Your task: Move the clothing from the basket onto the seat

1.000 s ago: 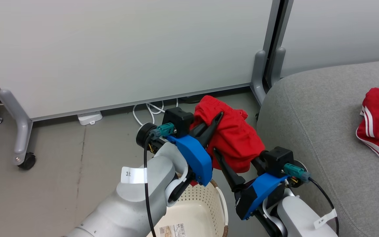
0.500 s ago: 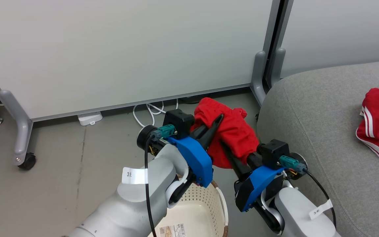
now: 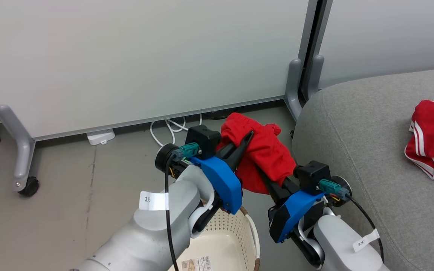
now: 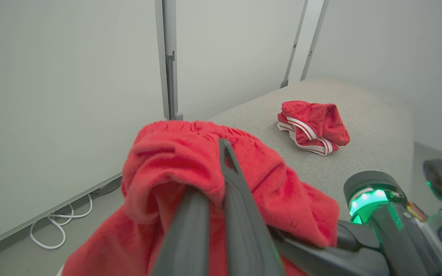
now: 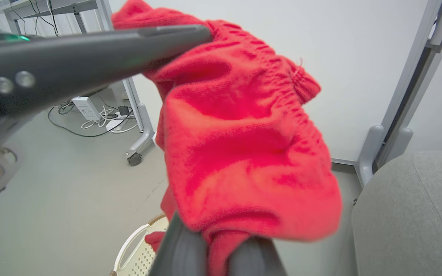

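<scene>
Right hand [image 3: 269, 181] nearer left hand [image 3: 249, 136], both tight on red garment [image 3: 269, 150] above basket [image 3: 232, 229], seat [image 3: 352, 143] alongside.

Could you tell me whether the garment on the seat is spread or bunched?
Bunched: the garment lies heaped in folds on the seat.

L forearm tag [image 3: 153, 200]: "3" + a 2nd char, unclear. R forearm tag [image 3: 364, 245]: same "3" + unclear char. Basket [image 3: 237, 227] base sticker [image 3: 198, 263]: barcode, print too small to read.
</scene>
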